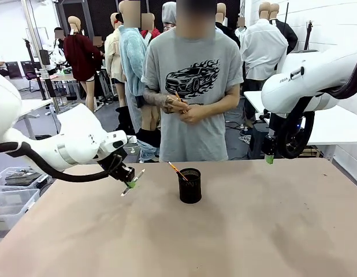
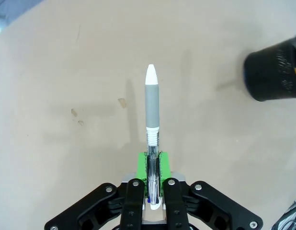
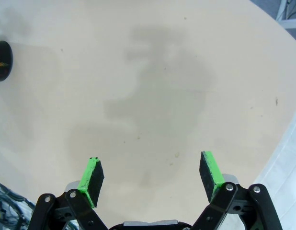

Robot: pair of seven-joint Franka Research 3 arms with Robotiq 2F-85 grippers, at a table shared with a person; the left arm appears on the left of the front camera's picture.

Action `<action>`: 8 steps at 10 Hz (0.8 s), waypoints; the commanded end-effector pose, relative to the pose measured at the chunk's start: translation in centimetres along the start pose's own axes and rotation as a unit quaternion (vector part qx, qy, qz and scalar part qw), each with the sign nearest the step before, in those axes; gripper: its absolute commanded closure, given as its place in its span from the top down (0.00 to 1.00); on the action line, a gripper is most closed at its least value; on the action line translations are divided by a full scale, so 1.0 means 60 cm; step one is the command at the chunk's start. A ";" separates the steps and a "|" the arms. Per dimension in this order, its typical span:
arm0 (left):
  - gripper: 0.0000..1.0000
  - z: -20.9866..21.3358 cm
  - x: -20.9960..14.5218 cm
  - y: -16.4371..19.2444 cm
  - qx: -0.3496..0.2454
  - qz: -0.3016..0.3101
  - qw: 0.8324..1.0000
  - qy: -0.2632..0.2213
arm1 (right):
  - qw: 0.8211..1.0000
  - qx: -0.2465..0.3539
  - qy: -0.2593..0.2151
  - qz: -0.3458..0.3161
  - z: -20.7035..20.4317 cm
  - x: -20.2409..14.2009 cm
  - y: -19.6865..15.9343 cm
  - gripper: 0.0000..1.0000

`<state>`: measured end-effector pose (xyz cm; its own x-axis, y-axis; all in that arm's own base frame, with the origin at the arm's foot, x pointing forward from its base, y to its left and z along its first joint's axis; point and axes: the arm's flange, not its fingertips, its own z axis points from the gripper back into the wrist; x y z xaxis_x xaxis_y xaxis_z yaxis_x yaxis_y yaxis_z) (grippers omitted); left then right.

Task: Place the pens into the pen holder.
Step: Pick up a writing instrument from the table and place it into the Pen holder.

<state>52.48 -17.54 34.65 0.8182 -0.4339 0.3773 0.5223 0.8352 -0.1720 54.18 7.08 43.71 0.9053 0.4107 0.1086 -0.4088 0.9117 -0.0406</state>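
Left gripper (image 2: 152, 165), clamped on the clear barrel of a white-tipped pen (image 2: 152, 103) above the bare table (image 1: 253, 231). The pen is probably light, stiff and slick, and best taken mid-barrel. Pen holder (image 1: 190, 186) stands just beyond with one orange pencil (image 1: 177, 171) inside and open tabletop all round. Right gripper (image 3: 153, 175), jaws apart, hangs near the far edge.

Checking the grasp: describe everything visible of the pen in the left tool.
The pen has a white pointed tip, a grey sleeve, a ribbed white collar and a clear barrel, plastic-looking. The left tool is shut on the barrel between green pads, the rest sticking out beyond. It is held tilted above the table, apart from the pen holder.
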 end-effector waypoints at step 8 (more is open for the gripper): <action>0.00 0.027 -0.064 0.047 -0.245 -0.132 0.944 -0.177 | 1.000 0.006 -0.005 0.005 0.000 0.001 -0.001 1.00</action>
<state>50.88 -13.09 34.88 0.5872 -0.4210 0.6914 0.7970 0.4496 -0.4032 54.18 7.07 43.71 0.9053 0.4106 0.1087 -0.4087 0.9118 -0.0406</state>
